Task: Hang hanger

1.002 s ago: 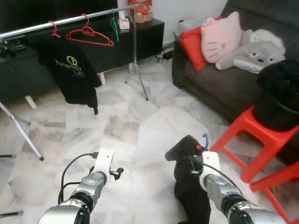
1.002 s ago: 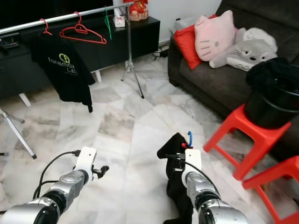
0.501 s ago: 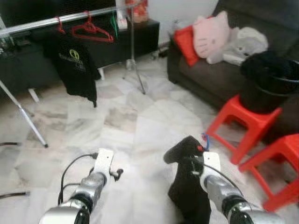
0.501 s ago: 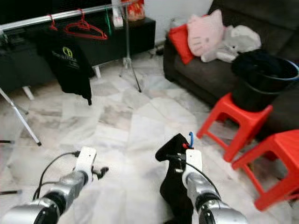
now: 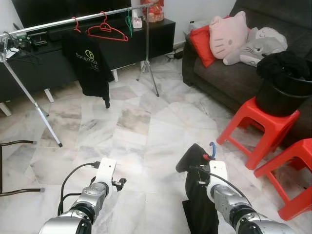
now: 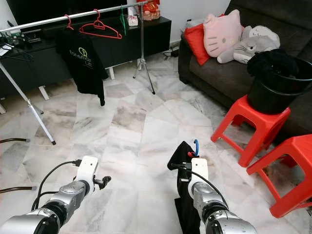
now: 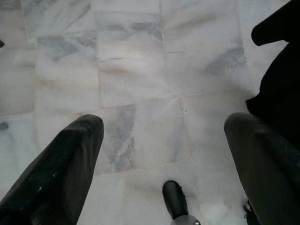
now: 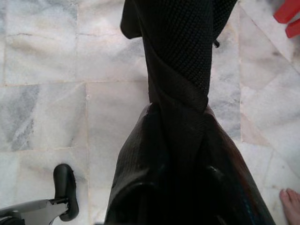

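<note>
My right gripper is low over the marble floor, shut on a blue hanger whose hook sticks up beside it. A black garment hangs from the hanger and drapes over the fingers; in the right wrist view they show on either side of the twisted cloth. My left gripper is open with nothing between its fingers, and also shows low on the left. Far ahead stands a silver clothes rail with an empty red hanger, a green hanger and a black T-shirt.
Two red stools stand on the right, the farther one bearing a black bucket of dark clothes. Behind them is a dark sofa with cushions. Rack legs splay onto the floor. A person's toes are nearby.
The camera has shifted, so the rail and stools sit differently in view and the blur is gone. Both arms keep the same pose, the right still holding the garment.
</note>
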`<state>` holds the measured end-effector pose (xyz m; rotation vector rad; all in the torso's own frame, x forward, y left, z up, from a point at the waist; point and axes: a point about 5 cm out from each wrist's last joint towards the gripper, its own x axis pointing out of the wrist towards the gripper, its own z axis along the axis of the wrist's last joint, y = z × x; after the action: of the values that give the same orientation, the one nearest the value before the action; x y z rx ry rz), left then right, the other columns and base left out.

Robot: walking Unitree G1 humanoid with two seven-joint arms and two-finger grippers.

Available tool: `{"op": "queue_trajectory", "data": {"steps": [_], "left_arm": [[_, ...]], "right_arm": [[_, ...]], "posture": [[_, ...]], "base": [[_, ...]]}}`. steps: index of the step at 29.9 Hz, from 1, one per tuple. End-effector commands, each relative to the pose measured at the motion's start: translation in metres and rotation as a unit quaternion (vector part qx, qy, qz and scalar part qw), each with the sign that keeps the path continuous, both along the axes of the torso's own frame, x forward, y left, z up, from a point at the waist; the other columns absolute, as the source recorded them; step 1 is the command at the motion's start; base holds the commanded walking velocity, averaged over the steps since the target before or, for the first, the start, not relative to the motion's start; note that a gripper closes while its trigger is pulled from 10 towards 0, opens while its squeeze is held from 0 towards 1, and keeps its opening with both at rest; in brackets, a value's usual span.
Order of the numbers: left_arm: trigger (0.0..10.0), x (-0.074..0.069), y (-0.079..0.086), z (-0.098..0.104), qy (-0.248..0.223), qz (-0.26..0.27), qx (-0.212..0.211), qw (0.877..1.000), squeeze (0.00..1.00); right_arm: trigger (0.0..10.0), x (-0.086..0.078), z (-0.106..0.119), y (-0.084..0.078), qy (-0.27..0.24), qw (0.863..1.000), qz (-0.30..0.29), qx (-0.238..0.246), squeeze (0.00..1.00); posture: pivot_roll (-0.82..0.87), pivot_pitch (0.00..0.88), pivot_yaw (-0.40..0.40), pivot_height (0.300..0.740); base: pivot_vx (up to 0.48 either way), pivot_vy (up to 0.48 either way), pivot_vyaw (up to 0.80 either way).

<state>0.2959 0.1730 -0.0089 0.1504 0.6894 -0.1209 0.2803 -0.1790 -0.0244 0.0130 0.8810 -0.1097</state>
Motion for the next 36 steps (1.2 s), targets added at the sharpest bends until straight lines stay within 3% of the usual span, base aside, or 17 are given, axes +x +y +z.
{"op": "queue_trajectory", "data": {"steps": [1, 10, 15, 21, 23, 36], "left_arm": [[10.0, 0.0015, -0.0008, 0.0013, -0.001, -0.004, 0.005, 1.0, 0.0], [10.0, 0.001, -0.0023, 0.0007, -0.006, 0.007, 0.001, 1.0, 0.0], [10.0, 0.0004, -0.0035, 0.0, -0.005, 0.001, 0.004, 1.0, 0.0], [10.0, 0.0002, -0.0035, 0.0002, -0.014, 0.006, 0.005, 1.0, 0.0], [10.0, 0.0005, -0.0026, 0.0012, -0.027, 0.018, -0.001, 0.999, 0.0], [10.0, 0.0002, -0.0002, 0.0015, -0.043, 0.057, -0.007, 0.997, 0.0]], "right_arm": [[10.0, 0.008, 0.0071, -0.0001, -0.02, 1.0, 0.005, -0.005, 0.0], [10.0, 0.0109, 0.0106, -0.0055, -0.034, 0.997, 0.035, -0.057, 0.0], [10.0, 0.0101, 0.0102, -0.0072, -0.036, 0.997, 0.03, -0.063, 0.0], [10.0, 0.011, 0.0112, -0.0065, -0.06, 0.996, 0.03, -0.057, 0.0], [10.0, 0.0107, 0.0108, -0.0034, -0.074, 0.997, 0.014, -0.027, 0.0], [10.0, 0.0093, 0.0093, -0.002, -0.075, 0.997, -0.003, -0.014, 0.0]], "posture": [[-0.07, 0.0, -0.035, 0.74], [-0.05, 0.0, -0.039, 0.74], [-0.05, 0.0, -0.042, 0.74], [-0.04, 0.0, -0.047, 0.74], [-0.03, 0.0, -0.052, 0.74], [-0.04, 0.0, -0.054, 0.74]], "base": [[0.0, 0.0, 0.0], [0.0, 0.0, 0.0], [0.0, 0.0, 0.0], [0.0, 0.0, 0.0], [0.0, 0.0, 0.0], [0.0, 0.0, 0.0]]}}
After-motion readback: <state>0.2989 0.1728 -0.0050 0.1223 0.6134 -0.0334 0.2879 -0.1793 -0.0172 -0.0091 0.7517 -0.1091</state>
